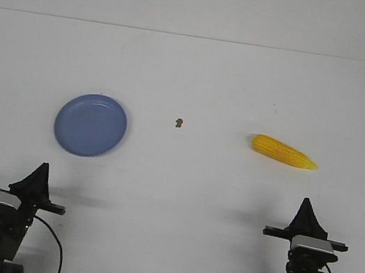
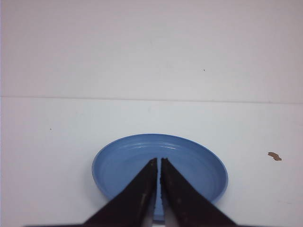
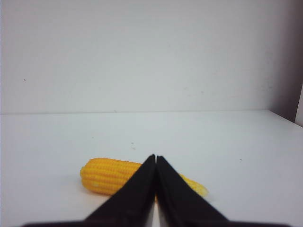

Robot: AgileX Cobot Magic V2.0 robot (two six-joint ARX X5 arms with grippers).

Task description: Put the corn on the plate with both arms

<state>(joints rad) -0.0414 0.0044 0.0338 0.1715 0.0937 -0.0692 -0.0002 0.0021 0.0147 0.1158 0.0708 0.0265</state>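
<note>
Nearest the camera: left gripper (image 1: 42, 167) is sitting at 7 o'clock in the front view, right gripper (image 1: 307, 202) at 5 o'clock. Both are hanging over bare white table (image 1: 178, 199), fingers pinched to a point with only a hairline slit between them, gripping nothing. Wrist views are showing the same: left fingers (image 2: 137, 194) and right fingers (image 3: 137, 194) nearly touching.

Arm bases are getting cut off by the frame's lower edge; cables are trailing out of sight.

Further out: plate (image 1: 90, 124) is lying at 9 o'clock, flat, blue-lavender, low rim, nothing on it. In the left wrist view the fingers are covering the near edge of the plate (image 2: 189, 161).

Corn (image 1: 283, 152) is lying at 3 o'clock, well apart from the plate, straight beyond the right gripper. Bright yellow, kernel rows visible, blunt end toward table centre, taper pointing to the right edge. In the right wrist view the fingers are hiding the mid-section of the corn (image 3: 106, 176).

Between the two, near centre: a small brown speck (image 1: 179, 122), too small to identify. Nothing else is lying between plate and corn.
</note>
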